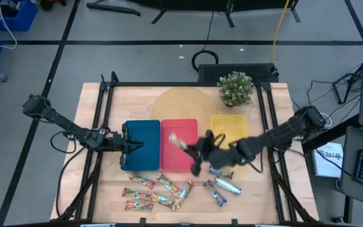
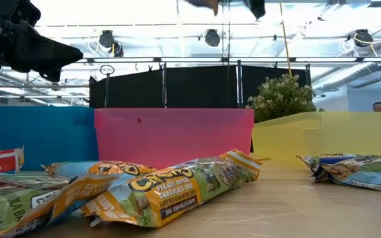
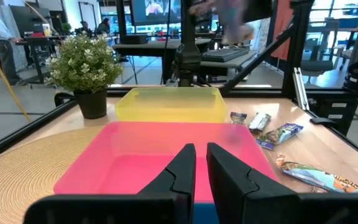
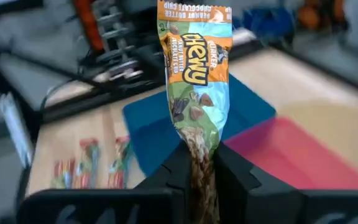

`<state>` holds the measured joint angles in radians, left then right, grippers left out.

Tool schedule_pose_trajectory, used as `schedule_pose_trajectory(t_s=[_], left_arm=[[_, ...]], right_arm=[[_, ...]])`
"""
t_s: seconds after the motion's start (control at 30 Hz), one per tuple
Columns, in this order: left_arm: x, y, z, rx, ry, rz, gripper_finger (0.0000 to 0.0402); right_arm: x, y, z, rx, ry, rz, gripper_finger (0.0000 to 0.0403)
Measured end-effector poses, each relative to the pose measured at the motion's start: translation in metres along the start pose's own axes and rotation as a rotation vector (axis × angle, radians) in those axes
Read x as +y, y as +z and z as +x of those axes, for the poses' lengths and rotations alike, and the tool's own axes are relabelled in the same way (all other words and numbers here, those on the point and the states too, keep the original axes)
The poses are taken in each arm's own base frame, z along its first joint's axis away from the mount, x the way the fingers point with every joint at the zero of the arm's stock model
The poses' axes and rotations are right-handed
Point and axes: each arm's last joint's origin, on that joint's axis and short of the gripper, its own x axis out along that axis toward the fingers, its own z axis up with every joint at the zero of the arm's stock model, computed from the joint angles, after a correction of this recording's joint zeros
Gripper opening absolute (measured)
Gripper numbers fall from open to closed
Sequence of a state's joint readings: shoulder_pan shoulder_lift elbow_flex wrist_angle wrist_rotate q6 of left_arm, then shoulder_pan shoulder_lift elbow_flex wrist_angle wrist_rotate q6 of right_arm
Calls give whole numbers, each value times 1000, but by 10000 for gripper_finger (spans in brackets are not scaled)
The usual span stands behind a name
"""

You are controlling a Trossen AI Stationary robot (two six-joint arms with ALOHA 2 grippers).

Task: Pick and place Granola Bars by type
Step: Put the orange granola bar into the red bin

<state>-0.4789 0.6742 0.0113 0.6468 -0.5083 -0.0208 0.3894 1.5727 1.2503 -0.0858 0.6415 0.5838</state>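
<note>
1. On your left, the left end effector (image 1: 133,145) hangs over the blue tray (image 1: 141,145), pointing toward the red one. Its fingers (image 3: 180,168) stand close together with a thin gap and nothing between them. Treat this arm as waiting.

2. Below the blue and red trays, a cluster of loose bars (image 1: 153,192) lies on the tabletop (image 1: 93,126): red-green ones at the left edge and orange-gold ones beside them. Their long axes point several ways, some across the table and some slanted. The low view shows the orange-gold bars (image 2: 170,188) overlapping each other, so you cannot lift one cleanly from the side.

3. In the middle, the right end effector (image 1: 191,148) holds an orange-gold bar (image 4: 194,81) by one end. The fingers pinch the bar's body near that end, and the bar sticks straight out ahead of them, its long axis in line with the arm's reach. From above, the bar (image 1: 177,141) hangs over the red tray (image 1: 179,144), clear of its floor.

4. This is the relation your next move turns on: the bar's free end points toward the blue tray, and the tray beneath it is the red one. I judge that if red is the orange-gold kind's tray, you need only lower and let go; the bar will likely tip forward onto its free end.

5. On your right, the yellow tray (image 1: 229,129) sits beside the red one, and the blue-silver bars (image 1: 222,187) lie below it, nearer the right arm than the left.
</note>
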Motion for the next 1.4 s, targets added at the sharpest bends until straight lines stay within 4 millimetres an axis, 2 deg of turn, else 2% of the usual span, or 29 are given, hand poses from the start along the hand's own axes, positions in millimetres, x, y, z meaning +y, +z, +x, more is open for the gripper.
schedule_pose_trajectory(t_s=[0.1, 0.17, 0.33, 0.4, 0.6, 0.73, 0.87, 1.17, 1.4], left_arm=[[0, 0, 0, 0, 1, 2, 49], [0, 0, 0, -4, 7, 28, 49], [2, 2, 0, -12, 72, 67, 49], [3, 1, 0, -10, 97, 92, 49], [3, 1, 0, -4, 104, 102, 49], [3, 1, 0, -2, 103, 133, 49], [3, 1, 0, 1, 102, 181, 49], [3, 1, 0, -3, 96, 196, 49], [3, 2, 0, -6, 97, 189, 49]], right_arm=[[-20, 8, 14, 84, 18, 176, 35], [-30, 7, 25, 142, 17, 234, 39], [-48, -21, 56, 215, -91, 410, 33], [-53, -25, 69, 210, -112, 482, 28], [-71, -37, 111, 208, -81, 602, 30], [-81, -55, 133, 224, -104, 654, 29], [-81, -69, 148, 202, -82, 697, 26], [-88, -70, 156, 169, -88, 713, 30], [-80, -72, 153, 143, -96, 760, 21]])
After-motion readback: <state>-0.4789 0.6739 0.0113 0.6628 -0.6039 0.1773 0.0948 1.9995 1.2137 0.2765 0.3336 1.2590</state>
